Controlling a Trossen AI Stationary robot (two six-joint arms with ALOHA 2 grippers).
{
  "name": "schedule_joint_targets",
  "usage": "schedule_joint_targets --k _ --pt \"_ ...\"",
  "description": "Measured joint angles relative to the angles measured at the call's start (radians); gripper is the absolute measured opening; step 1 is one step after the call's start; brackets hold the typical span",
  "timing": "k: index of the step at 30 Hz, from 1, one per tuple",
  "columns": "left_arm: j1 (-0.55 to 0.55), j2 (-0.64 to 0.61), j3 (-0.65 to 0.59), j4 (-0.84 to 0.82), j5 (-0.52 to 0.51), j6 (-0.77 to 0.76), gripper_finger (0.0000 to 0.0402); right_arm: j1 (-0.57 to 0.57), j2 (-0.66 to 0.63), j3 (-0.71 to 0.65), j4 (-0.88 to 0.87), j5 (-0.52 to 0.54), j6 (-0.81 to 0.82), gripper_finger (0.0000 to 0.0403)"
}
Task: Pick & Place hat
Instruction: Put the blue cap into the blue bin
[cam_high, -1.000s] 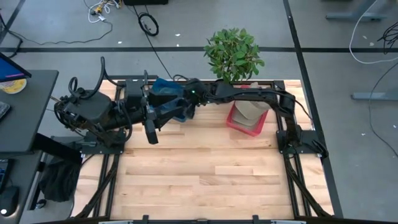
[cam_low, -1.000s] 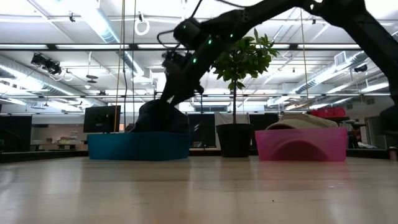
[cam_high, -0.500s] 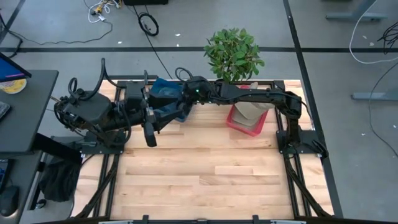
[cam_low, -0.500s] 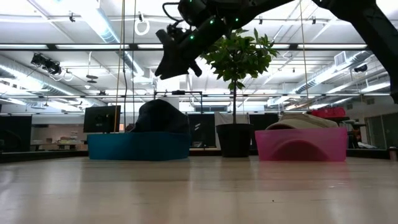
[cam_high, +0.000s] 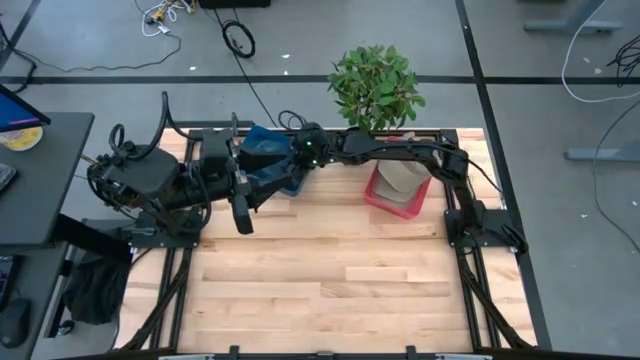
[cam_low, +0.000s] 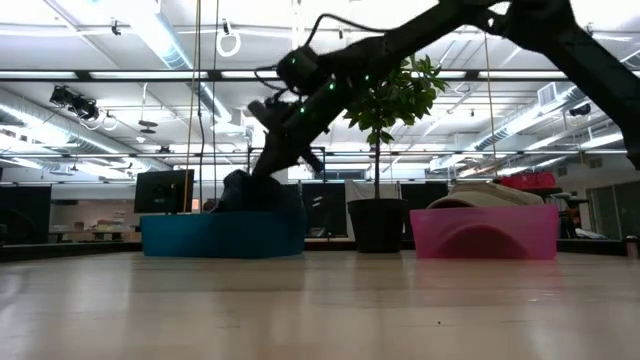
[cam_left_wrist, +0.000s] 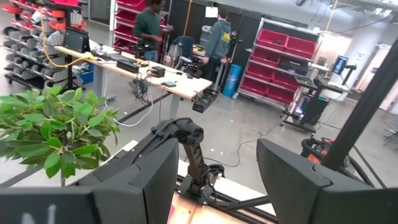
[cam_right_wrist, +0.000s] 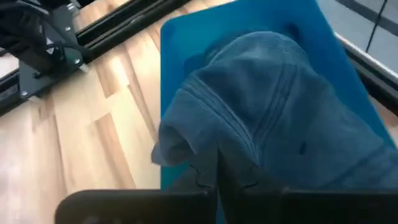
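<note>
The right end effector (cam_high: 297, 168) was down at the blue bin (cam_high: 262, 139) at the back of the wooden desk (cam_high: 330, 280), its arm stretched across from the right side past the potted plant (cam_high: 376, 88). In the right wrist view its two fingers (cam_right_wrist: 219, 180) were pressed together, pinching a fold of the dark blue hat (cam_right_wrist: 273, 124) near the cap's edge. The hat lay crumpled inside the blue bin (cam_right_wrist: 180, 37), filling most of it, with its stitched panels facing up. From table height the same arm slanted down so that the right end effector (cam_low: 262, 170) met the dark mound of the hat (cam_low: 255, 190), which stood up above the rim of the blue bin (cam_low: 222, 235).

The left end effector (cam_high: 243, 212) waited over the left rear part of the desk, its fingers above the blue bin and apart from the hat. In the left wrist view its fingers (cam_left_wrist: 292, 186) stood wide with nothing between them, looking toward the room beyond.

A pink bin (cam_high: 397, 197) sat to the right of the blue one, near the plant, and held a light tan hat (cam_high: 405, 176); from table level the pink bin (cam_low: 484, 232) showed that hat's crown (cam_low: 485, 197) above its rim. Two people (cam_left_wrist: 149, 28) stood at a far workbench in the room.
</note>
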Motion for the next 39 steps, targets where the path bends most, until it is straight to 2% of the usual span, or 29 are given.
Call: schedule_joint_targets --k 7,12,17,20,26,32,39 --pt "0.030 0.000 0.000 0.004 -0.005 -0.002 0.0220 -0.022 0.063 0.000 0.010 -0.014 -0.028 0.0001" --pt "0.054 0.000 0.000 0.002 -0.005 -0.002 0.0220 -0.051 0.097 -0.001 0.025 -0.076 -0.071 0.0001" --pt "0.079 0.000 0.000 0.000 -0.005 -0.003 0.0220 -0.052 0.095 -0.001 0.027 -0.085 -0.124 0.0001" --pt "0.090 0.000 0.000 -0.001 -0.005 -0.002 0.0220 -0.052 0.094 -0.001 0.028 -0.138 -0.159 0.0000" --pt "0.101 0.000 0.000 -0.001 -0.005 -0.002 0.0220 -0.044 0.025 -0.001 0.044 -0.181 -0.181 0.0000" --pt "0.101 0.000 0.000 -0.001 -0.004 -0.002 0.0220 -0.021 -0.066 0.000 -0.013 -0.071 -0.254 0.0000" --pt "0.101 0.000 0.000 -0.001 -0.005 0.009 0.0220 -0.021 -0.059 0.000 -0.244 0.029 -0.309 0.0000"
